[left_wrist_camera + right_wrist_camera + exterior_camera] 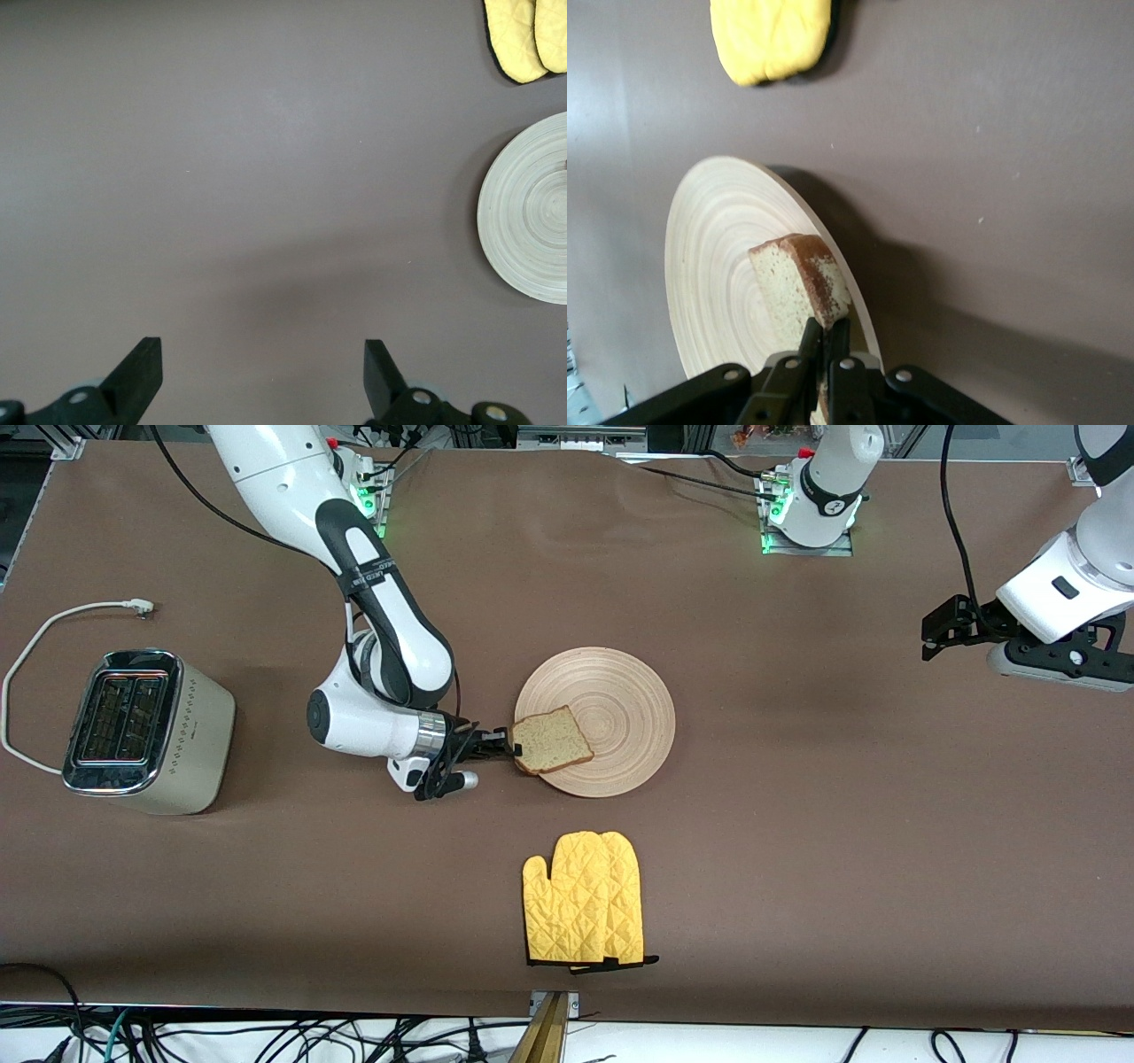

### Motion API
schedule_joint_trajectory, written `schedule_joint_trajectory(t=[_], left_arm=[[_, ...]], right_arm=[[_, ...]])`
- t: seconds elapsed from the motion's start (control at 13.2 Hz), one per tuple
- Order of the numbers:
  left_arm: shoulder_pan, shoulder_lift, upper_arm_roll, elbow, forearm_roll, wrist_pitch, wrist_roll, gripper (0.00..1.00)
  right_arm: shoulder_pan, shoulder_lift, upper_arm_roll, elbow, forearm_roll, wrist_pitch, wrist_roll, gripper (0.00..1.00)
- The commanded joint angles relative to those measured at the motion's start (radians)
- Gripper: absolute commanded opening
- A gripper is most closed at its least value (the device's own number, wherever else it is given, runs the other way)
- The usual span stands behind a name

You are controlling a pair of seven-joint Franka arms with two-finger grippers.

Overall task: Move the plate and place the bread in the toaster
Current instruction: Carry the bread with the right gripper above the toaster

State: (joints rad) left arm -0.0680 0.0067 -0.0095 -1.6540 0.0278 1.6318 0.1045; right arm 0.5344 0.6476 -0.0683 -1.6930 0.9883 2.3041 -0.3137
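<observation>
toaster [146,731]: stood on the counter [797,850] at the right arm's end, chrome slots up, white cord [35,655] looped beside it.
right gripper [512,749]: low at the plate's edge on the toaster side, turned sideways, fingers [808,341] pinched tight on the crust edge of the bread.
bread [551,740]: held just above the plate, over the part nearest the right gripper, one edge hanging past the rim; in the right wrist view [799,288] clamped between the two fingers.
plate [620,691]: flat on the counter near mid-counter, wood rings visible; also seen in the right wrist view [709,257] and at the edge of the left wrist view [523,221].
oven mitts [585,911]: yellow quilted, stacked, flat on the counter, nearer to the front camera than the plate, apart from it.
left gripper [930,633]: up over bare counter at the left arm's end, well apart from the plate, waiting; fingers [142,367] spread wide, nothing between them.
</observation>
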Motion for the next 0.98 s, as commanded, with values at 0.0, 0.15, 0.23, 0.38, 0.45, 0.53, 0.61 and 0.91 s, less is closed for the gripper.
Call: schedule_joint_trajectory(t=[0.0, 0.15, 0.23, 0.38, 0.45, 0.53, 0.61, 0.91], left_arm=[[-0.007, 0.016, 0.000, 0.031, 0.015, -0.017, -0.005, 1.00], [-0.009, 0.016, 0.000, 0.031, 0.015, -0.017, -0.005, 1.00], [-0.009, 0.016, 0.000, 0.031, 0.015, -0.017, -0.005, 1.00], [-0.007, 0.015, 0.000, 0.031, 0.015, -0.017, -0.005, 1.00], [-0.009, 0.016, 0.000, 0.031, 0.015, -0.017, -0.005, 1.00], [-0.007, 0.016, 0.000, 0.031, 0.015, -0.017, -0.005, 1.00], [-0.009, 0.016, 0.000, 0.031, 0.015, -0.017, -0.006, 1.00], [-0.009, 0.021, 0.000, 0.043, 0.012, -0.017, -0.005, 1.00]], right_arm=[[-0.004, -0.051, -0.001, 0.070, -0.199, -0.076, 0.213, 0.00], [-0.005, -0.059, -0.016, 0.165, -0.339, -0.206, 0.327, 0.00], [-0.005, -0.060, -0.037, 0.215, -0.367, -0.282, 0.356, 0.00], [-0.005, -0.060, -0.103, 0.313, -0.388, -0.438, 0.363, 0.00], [-0.005, -0.060, -0.137, 0.352, -0.422, -0.506, 0.361, 0.00], [-0.005, -0.060, -0.162, 0.390, -0.471, -0.555, 0.355, 0.00], [-0.007, -0.060, -0.180, 0.415, -0.525, -0.592, 0.352, 0.00], [-0.005, -0.112, -0.225, 0.426, -0.745, -0.669, 0.352, 0.00]])
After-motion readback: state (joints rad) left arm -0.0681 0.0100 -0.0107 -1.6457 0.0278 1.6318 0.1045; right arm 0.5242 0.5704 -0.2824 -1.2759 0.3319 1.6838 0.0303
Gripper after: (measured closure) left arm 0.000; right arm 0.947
